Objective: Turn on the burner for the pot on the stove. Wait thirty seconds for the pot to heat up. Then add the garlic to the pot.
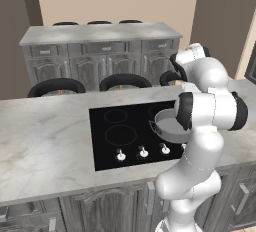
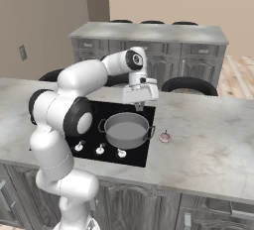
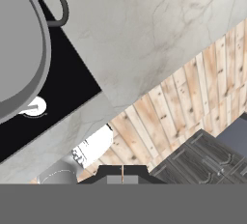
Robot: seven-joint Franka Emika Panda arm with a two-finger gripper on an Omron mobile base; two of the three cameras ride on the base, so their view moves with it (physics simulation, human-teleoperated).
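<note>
Gripper (image 2: pixel 140 106) pinched fully shut on nothing, hanging just above the pot's (image 2: pixel 126 129) far rim, and the garlic (image 2: pixel 164 137) sits lower and off to its right on the counter (image 2: pixel 208 140).

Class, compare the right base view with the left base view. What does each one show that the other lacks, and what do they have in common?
Right base view alone: the garlic lying on the counter just right of the stove, apart from the pot; also the shut gripper hanging above the pot's far rim.

Left base view alone: the stove's left rings in full, and the long bare counter left of them.

Both: the pot on the stove, white knobs along its front edge, the arm, and the cabinet behind.
</note>
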